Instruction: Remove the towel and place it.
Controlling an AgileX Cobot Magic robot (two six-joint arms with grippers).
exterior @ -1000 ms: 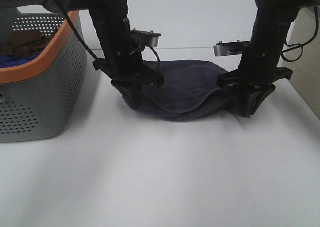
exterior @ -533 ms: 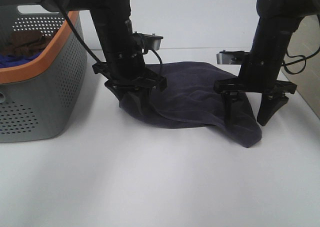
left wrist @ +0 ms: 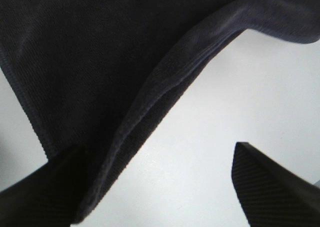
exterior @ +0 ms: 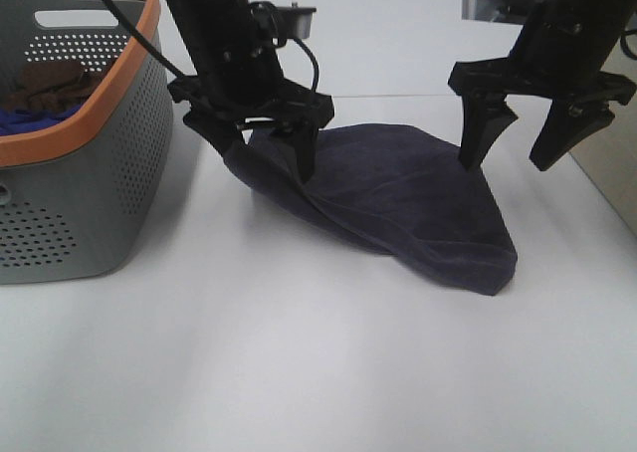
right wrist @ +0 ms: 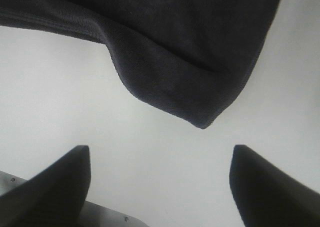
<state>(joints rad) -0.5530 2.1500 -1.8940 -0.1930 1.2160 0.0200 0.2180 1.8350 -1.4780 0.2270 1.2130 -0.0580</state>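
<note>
The dark navy towel (exterior: 398,198) lies rumpled on the white table, right of the basket. My left gripper (exterior: 264,151) is open just above the towel's left end, and that end still rises against one finger (exterior: 227,145). In the left wrist view the towel (left wrist: 100,62) has a folded hem running down to one fingertip (left wrist: 40,192), with the jaws wide apart around my left gripper (left wrist: 160,187). My right gripper (exterior: 518,143) is open and empty, raised above the towel's right side. In the right wrist view a towel corner (right wrist: 175,62) lies on the table beyond my right gripper (right wrist: 160,187).
A grey perforated basket with an orange rim (exterior: 109,173) stands at the left, holding a brown cloth (exterior: 50,79) and a bright blue cloth (exterior: 25,118). The table's right edge (exterior: 607,188) is close to the right arm. White tabletop (exterior: 299,362) spreads in front.
Both grippers went from shut on the towel to open and rose. The right let go first, and its end dropped to the table. The towel now lies spread lower and to the right.
</note>
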